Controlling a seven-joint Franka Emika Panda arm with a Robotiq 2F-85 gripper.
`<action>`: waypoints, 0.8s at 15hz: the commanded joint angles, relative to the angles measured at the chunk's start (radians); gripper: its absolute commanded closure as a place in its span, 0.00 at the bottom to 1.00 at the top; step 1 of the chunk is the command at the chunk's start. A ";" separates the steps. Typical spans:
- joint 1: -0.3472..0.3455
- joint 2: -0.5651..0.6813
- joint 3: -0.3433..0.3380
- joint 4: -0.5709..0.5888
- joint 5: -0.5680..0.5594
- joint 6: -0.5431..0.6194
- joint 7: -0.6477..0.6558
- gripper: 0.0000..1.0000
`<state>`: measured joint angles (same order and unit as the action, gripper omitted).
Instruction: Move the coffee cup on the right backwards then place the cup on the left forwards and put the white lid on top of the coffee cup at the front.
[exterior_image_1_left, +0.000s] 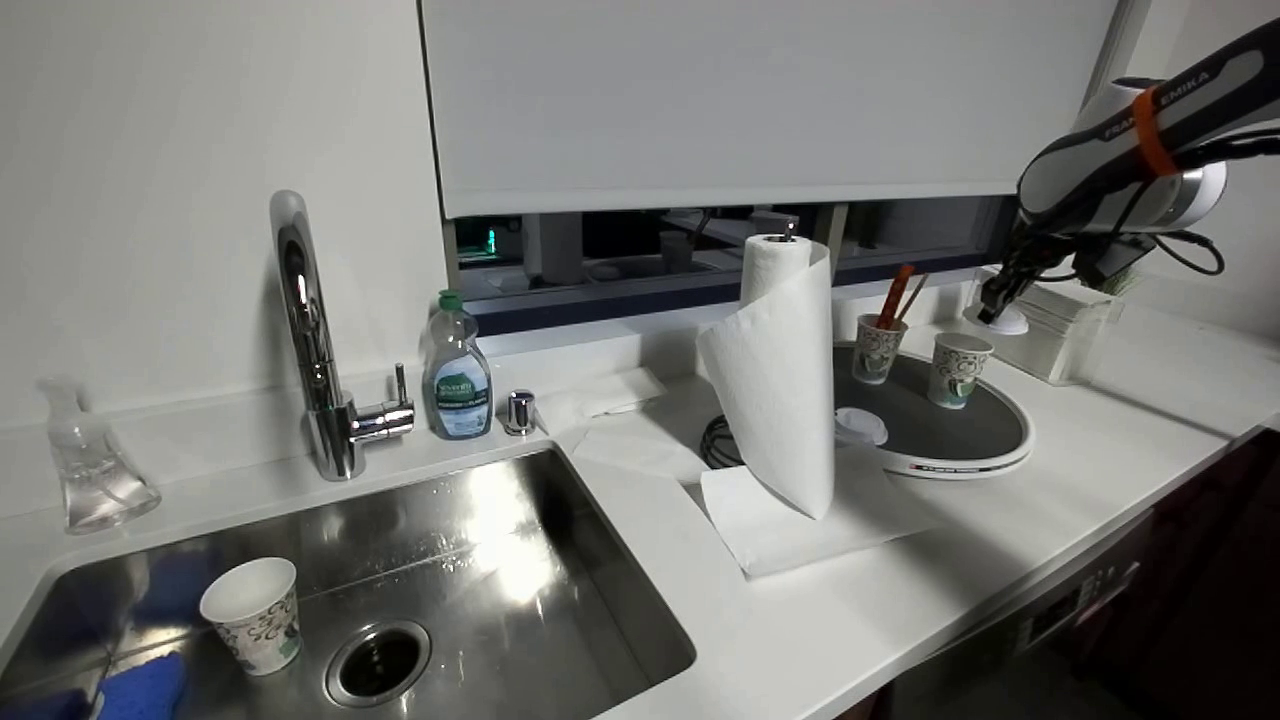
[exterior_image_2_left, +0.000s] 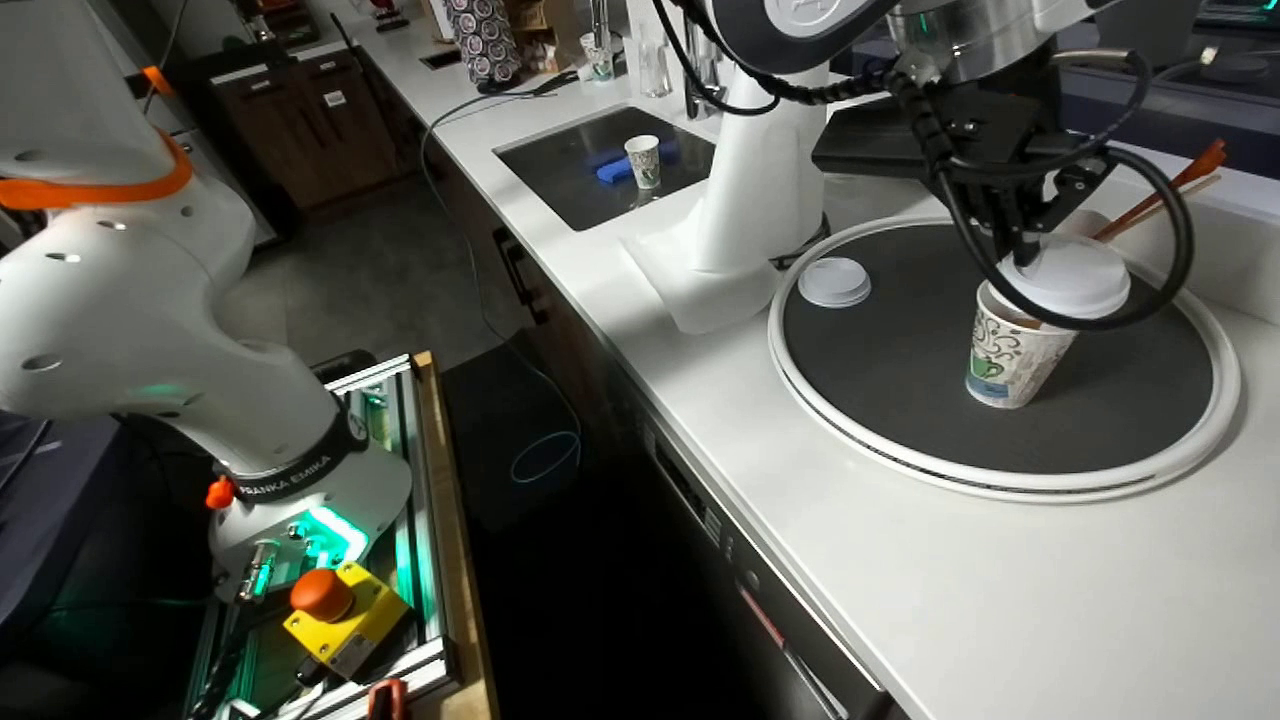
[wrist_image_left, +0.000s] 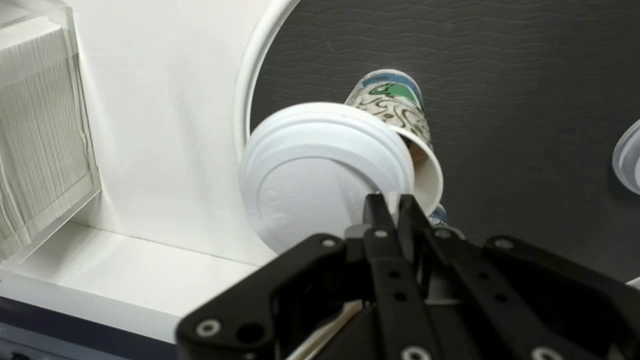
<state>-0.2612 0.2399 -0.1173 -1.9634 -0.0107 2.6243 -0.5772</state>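
A: Pale tabletop (exterior_image_2_left: 1000, 580), window blind (exterior_image_1_left: 740, 90) lowered behind it, steel sink (exterior_image_1_left: 520, 640) let in. Counts?

B: Lids, two: the white lid (wrist_image_left: 320, 180) at the jaws, a second lid (exterior_image_2_left: 835, 282) lying on the round dark plate (exterior_image_2_left: 900, 380). Patterned paper cups, three: front cup (exterior_image_2_left: 1010, 365) and rear cup (exterior_image_1_left: 876, 352) upright on the plate, sink cup (exterior_image_1_left: 262, 622) upright in the sink. Also one far cup (exterior_image_2_left: 598, 57) beyond the sink, small in an exterior view.

A: In the rear cup?

B: One red stick (exterior_image_1_left: 895, 295), one thinner pale stick (exterior_image_1_left: 913, 297) visible.

A: Others, one each?

B: Paper-towel roll (exterior_image_1_left: 780, 370), faucet (exterior_image_1_left: 338, 445), dish-soap bottle (exterior_image_1_left: 462, 390), clear bottle (exterior_image_1_left: 95, 470), napkin stack (wrist_image_left: 40, 140).

A: State of the jaws?

B: Drawn almost together, a sliver between the tips. Rim of the white lid pinched in that sliver, best seen in the wrist view; most of the lid juts out to one side.

A: Position of that lid?

B: Held up off the plate, flat face toward the wrist camera, near the mouth of the front cup. In the wrist view it hides part of that mouth. Whether lid and cup rim touch, cannot tell. Second lid well apart from the front cup, apart also from the rear cup.
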 joint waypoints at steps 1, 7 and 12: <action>0.001 0.037 0.005 0.047 -0.018 -0.025 0.009 0.98; 0.001 0.064 0.036 0.063 0.001 -0.029 0.005 0.98; 0.012 0.086 0.033 0.078 -0.030 -0.043 0.031 0.98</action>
<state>-0.2554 0.3044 -0.0800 -1.9136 -0.0157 2.6226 -0.5729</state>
